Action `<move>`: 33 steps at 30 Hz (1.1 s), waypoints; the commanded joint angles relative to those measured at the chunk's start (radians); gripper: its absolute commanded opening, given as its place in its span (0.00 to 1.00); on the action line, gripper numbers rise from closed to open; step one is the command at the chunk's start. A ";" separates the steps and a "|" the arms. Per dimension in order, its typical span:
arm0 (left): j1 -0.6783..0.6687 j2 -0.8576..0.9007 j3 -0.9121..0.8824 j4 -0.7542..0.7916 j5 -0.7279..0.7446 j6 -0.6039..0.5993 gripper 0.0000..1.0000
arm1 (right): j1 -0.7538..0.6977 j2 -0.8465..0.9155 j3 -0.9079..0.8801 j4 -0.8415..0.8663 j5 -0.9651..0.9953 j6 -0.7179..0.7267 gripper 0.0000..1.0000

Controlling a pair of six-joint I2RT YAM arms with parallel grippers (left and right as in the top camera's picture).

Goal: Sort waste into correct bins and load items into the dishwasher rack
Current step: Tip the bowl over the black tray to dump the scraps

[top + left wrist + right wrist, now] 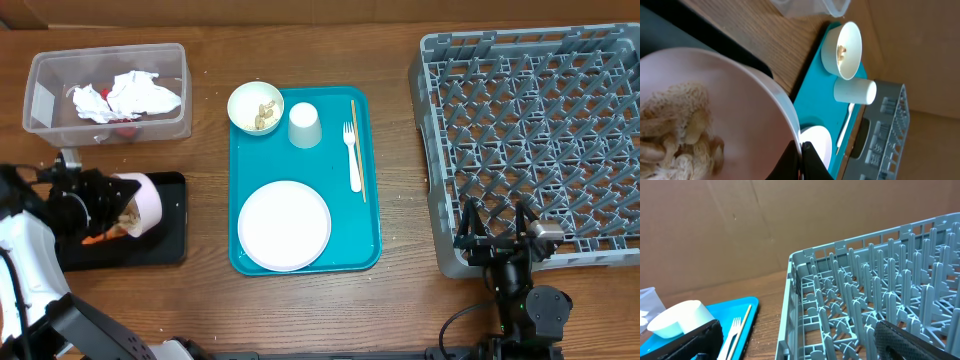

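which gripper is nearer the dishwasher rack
right: the right gripper sits at the near-left corner of the dishwasher rack; the left gripper holds a bowl over the black tray, left of the teal tray.

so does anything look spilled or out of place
Only the bowl held by the left gripper: it lies tipped on its side over the black tray, food at its mouth, which looks like deliberate emptying. A few crumbs dot the table right of the teal tray.

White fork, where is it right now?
Overhead view: the fork lies at the right of the teal tray, right of the cup, beside a thin wooden stick.
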 commanded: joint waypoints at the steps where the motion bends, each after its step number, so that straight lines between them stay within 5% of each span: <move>1: 0.024 0.006 -0.071 0.094 0.145 0.032 0.04 | -0.003 -0.008 -0.011 0.003 0.010 -0.007 1.00; 14: 0.042 0.019 -0.110 0.230 0.244 -0.022 0.04 | -0.003 -0.008 -0.011 0.004 0.010 -0.007 1.00; 22: 0.176 0.072 -0.113 0.199 0.337 -0.048 0.04 | -0.003 -0.008 -0.011 0.003 0.010 -0.007 1.00; 33: 0.212 0.239 -0.124 0.211 0.618 -0.017 0.04 | -0.003 -0.008 -0.011 0.003 0.010 -0.007 1.00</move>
